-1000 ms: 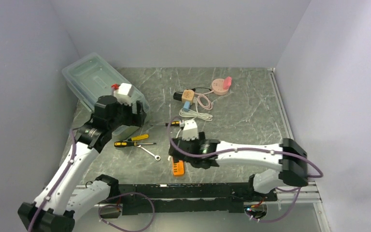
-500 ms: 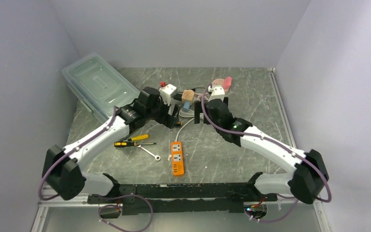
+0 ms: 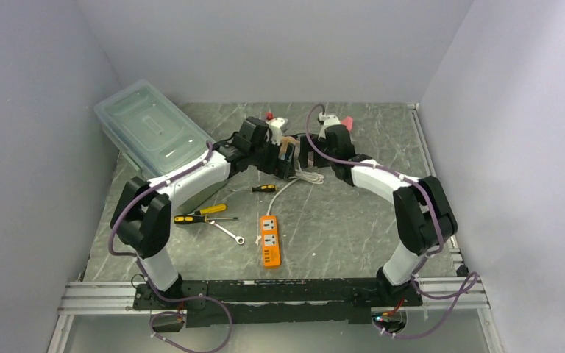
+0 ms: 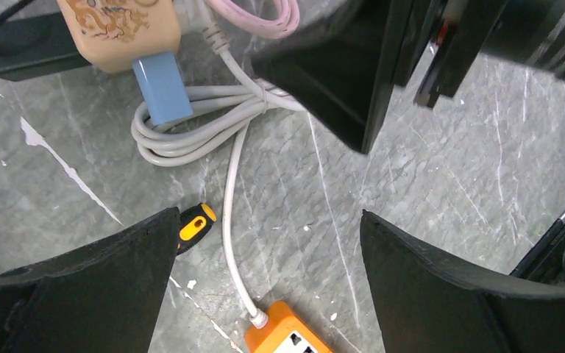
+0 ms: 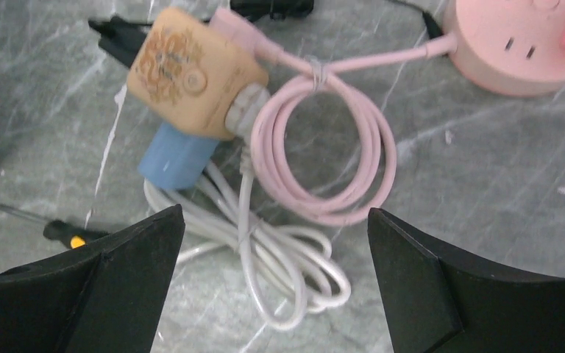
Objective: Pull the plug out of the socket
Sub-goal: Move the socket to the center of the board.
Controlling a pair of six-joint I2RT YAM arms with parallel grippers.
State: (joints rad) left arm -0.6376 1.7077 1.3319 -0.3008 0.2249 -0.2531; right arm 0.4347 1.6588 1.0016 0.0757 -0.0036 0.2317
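Swung inward with left gripper (image 4: 265, 290) and right gripper (image 5: 276, 283) wide open, empty; pin tan socket (image 5: 191, 73) ahead, pull blue plug (image 5: 179, 158) straight out.

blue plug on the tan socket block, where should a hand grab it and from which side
Grip the blue plug across its flat sides, coming down from above: its body sticks clear of the tan socket block, with nothing over it.
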